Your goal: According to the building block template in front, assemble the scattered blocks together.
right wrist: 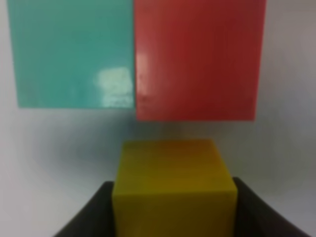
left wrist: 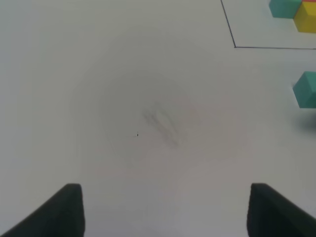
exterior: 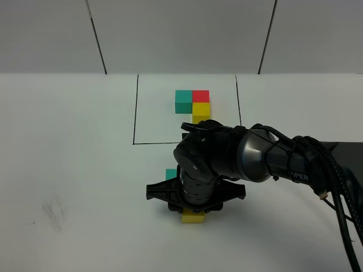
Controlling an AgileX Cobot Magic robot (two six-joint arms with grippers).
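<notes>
The building block template [exterior: 193, 103] is an L of teal, red and yellow cubes inside the black outline [exterior: 135, 113] at the back. My right gripper [exterior: 193, 211] reaches across the middle and is shut on the loose yellow cube [exterior: 193, 218]. In the right wrist view the yellow cube [right wrist: 173, 182] sits between the fingers [right wrist: 94, 212], just short of the loose red cube [right wrist: 197, 59], which lies side by side with the loose teal cube [right wrist: 74, 54]. The arm hides the red cube in the high view; a teal corner [exterior: 170, 174] shows. My left gripper [left wrist: 165, 212] is open and empty over bare table.
The right arm's bulky wrist and cables [exterior: 317, 170] cover the table from the middle to the right edge. A faint grey scuff [exterior: 54, 212] marks the left of the table. The left wrist view catches the loose teal cube [left wrist: 307, 89] and the outline's corner [left wrist: 234, 47].
</notes>
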